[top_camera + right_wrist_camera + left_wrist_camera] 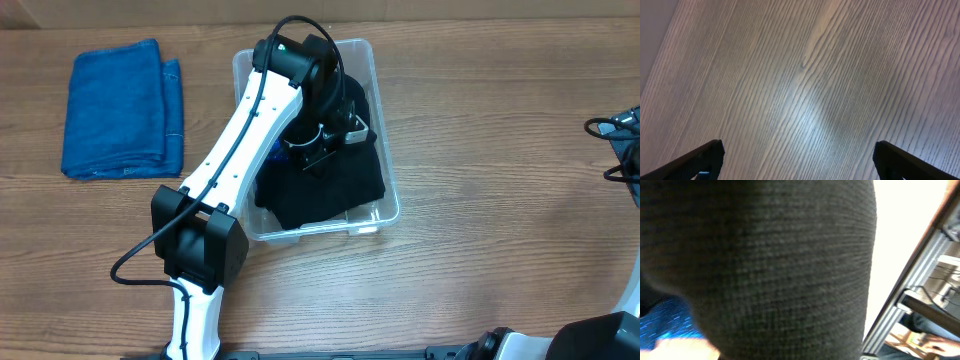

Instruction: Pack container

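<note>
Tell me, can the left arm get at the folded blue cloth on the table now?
Probably yes, but not at once: the left gripper looks shut on the black cloth inside the container. The blue cloth lies in the open beside it, nothing on top.

We read this as a robotics lab bench, not a home or a shop. A white-and-black left arm [240, 140] is mounted at the near edge of a wood-grain table [480, 120]. Loose black cables [612, 128] bunch at the right edge. On the left wrist view we see slotted aluminium framing [917, 287] against a bright white backdrop. The props look like test kit: a clear container [390, 160] and a folded blue cloth [120, 108].
</note>
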Motion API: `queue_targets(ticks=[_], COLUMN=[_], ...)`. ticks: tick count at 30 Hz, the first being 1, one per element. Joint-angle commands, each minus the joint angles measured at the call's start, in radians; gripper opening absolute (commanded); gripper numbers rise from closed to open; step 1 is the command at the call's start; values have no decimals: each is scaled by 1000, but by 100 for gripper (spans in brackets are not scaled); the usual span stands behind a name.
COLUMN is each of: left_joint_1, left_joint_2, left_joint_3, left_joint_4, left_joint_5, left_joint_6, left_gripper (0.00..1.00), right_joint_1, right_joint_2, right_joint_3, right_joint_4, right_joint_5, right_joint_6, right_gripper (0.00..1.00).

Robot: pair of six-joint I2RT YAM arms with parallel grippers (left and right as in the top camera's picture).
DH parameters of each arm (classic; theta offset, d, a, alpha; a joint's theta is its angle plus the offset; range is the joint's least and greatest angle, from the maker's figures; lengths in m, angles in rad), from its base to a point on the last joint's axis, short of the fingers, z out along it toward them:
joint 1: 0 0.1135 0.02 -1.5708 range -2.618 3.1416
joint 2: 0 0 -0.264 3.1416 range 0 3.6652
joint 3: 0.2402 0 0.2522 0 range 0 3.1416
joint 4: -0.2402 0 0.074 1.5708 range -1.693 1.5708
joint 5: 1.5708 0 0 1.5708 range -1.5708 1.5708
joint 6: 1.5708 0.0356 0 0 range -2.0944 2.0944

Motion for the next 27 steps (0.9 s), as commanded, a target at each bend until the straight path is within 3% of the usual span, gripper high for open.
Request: queue_targets(ticks=[1, 11, 15, 17, 18, 22, 27], left_joint_1=[-4, -2, -2, -2, -2, -2, -2], left_joint_2=[-53, -47, -46, -46, -46, -46, -46], left_joint_3=[-33, -142, -177, -179, -179, -178, -98], left_joint_4=[-4, -4, 9, 21, 28, 92, 131], left_joint_5=[122, 110, 103, 71, 51, -73, -102], left_joint_6=[19, 95, 102, 102, 101, 96, 83], left_gripper=[13, 36, 54, 73, 76, 79, 74], right_joint_1=[-3, -3, -3, -3, -3, -3, -3], right_joint_2=[0, 0, 0, 0, 0, 0, 0], right_joint_3=[-5, -5, -5, -5, -5, -5, -5], right_joint_4=[6, 6, 6, 6, 6, 6, 6], right_joint_5=[-2, -2, -2, -2, -2, -2, -2], right_joint_6=[8, 8, 8, 8, 8, 8, 8], right_gripper=[100, 100, 100, 100, 100, 100, 100])
